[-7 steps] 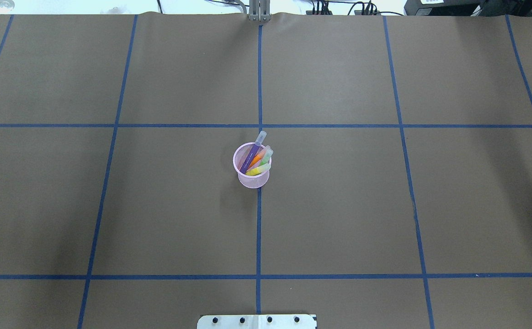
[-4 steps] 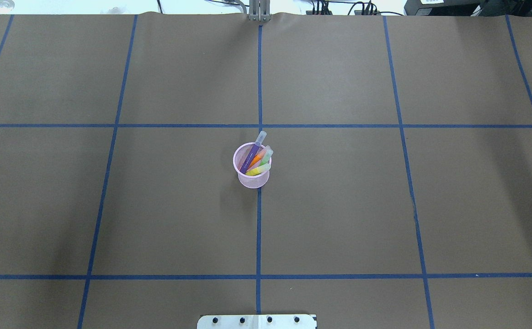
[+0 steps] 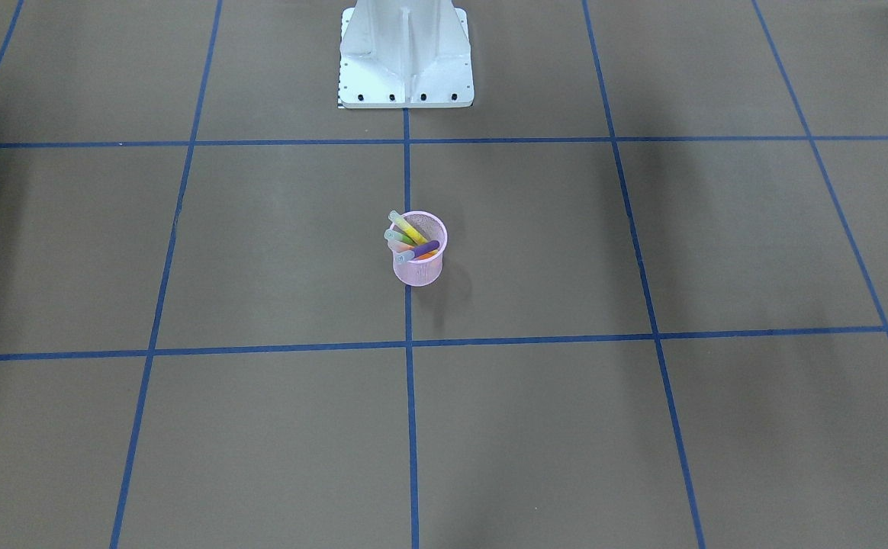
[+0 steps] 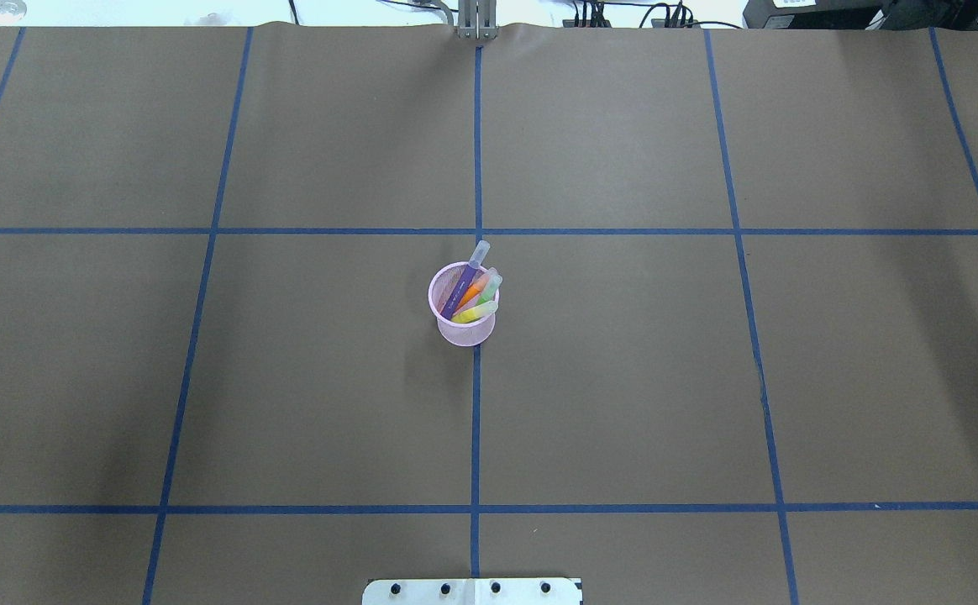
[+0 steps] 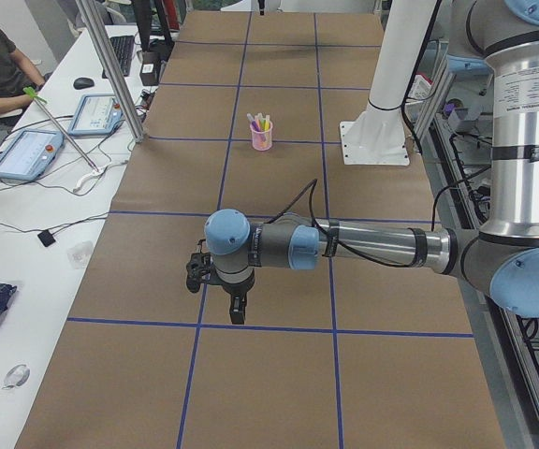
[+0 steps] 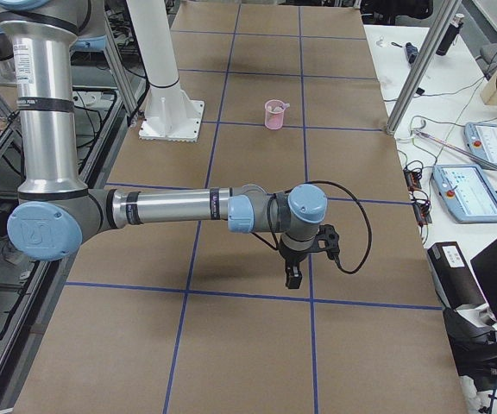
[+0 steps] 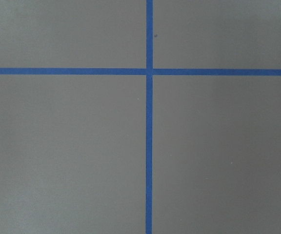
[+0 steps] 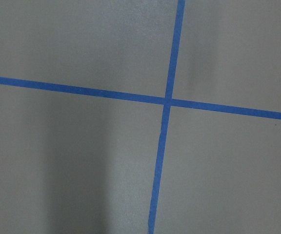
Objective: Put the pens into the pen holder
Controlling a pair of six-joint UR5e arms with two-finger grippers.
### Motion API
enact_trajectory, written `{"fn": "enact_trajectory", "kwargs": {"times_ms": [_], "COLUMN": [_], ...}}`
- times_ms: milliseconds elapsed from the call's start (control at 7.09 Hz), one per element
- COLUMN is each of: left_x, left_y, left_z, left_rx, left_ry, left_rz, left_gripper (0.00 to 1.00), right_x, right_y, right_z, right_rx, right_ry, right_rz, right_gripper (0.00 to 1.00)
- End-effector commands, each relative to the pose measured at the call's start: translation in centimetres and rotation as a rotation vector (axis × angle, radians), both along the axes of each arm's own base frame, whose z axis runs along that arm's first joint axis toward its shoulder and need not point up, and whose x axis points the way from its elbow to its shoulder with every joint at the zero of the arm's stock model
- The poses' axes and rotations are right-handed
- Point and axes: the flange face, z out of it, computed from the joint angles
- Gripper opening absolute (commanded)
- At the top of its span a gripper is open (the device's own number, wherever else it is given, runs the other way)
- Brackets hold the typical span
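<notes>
Four coloured pens (image 4: 465, 292) stand in the pink pen holder (image 4: 464, 329), none loose beside it, so the task looks done. Left gripper (image 5: 237, 311) and right gripper (image 6: 292, 278) hang well away from it; whether either is open cannot be told.

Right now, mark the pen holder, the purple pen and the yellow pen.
pen holder (image 4: 465, 334), overhead exterior view, on its near mesh wall below the rim.
purple pen (image 4: 460, 293), overhead exterior view, on the middle of its purple body.
yellow pen (image 4: 470, 316), overhead exterior view, on its yellow body.

silver tubes (image 5: 372, 247), pale blue joint caps (image 5: 227, 232), black cable (image 6: 369, 231), white pedestal (image 3: 406, 61)
</notes>
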Motion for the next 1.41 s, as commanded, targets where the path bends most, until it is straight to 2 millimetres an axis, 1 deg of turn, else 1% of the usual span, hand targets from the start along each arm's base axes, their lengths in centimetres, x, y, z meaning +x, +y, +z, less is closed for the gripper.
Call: {"fn": "enact_trajectory", "kwargs": {"times_ms": [0,141,282,423,564,705,846,987,1128,1269], "left_x": [-0.8,-0.9,-1.6,-1.7,-1.5,-1.9,-2.2,-2.3,-2.3,-2.4], "left_y": [-0.6,-0.6,-0.6,-0.6,-0.7,-0.6,-0.6,0.4,2.3,2.0], "left_z": [0.2,0.3,0.3,0.8,0.9,1.5,1.7,2.5,4.1,3.2], "left_rx": [-0.037,-0.048,-0.035,-0.044,-0.047,-0.042,0.0,-0.016,-0.044,-0.03], "left_ry": [0.0,-0.002,-0.009,-0.014,-0.016,-0.051,-0.061,-0.065,-0.069,-0.076], "left_rz": [-0.042,-0.051,-0.057,-0.058,-0.054,-0.051,-0.005,-0.007,-0.006,-0.01], "left_gripper": [1.0,1.0,1.0,1.0,1.0,1.0,1.0,1.0,1.0,1.0], "right_x": [0.0,0.0,0.1,0.1,0.1,0.1,0.1,0.1,0.1,0.1], "right_y": [0.4,0.8,1.1,1.1,1.1,1.2,1.1,1.1,1.1,1.1], "right_z": [0.6,1.0,1.3,1.3,1.4,1.3,1.3,1.3,1.3,1.3], "right_rx": [-0.012,-0.019,-0.025,-0.025,-0.027,-0.028,-0.028,-0.029,-0.026,-0.025], "right_ry": [0.001,0.001,0.002,0.002,0.004,0.002,0.002,0.002,0.002,0.002], "right_rz": [0.0,0.0,0.002,0.0,0.0,0.003,0.001,0.002,0.003,0.003], "right_gripper": [1.0,1.0,1.0,1.0,1.0,1.0,1.0,1.0,1.0,1.0]}}
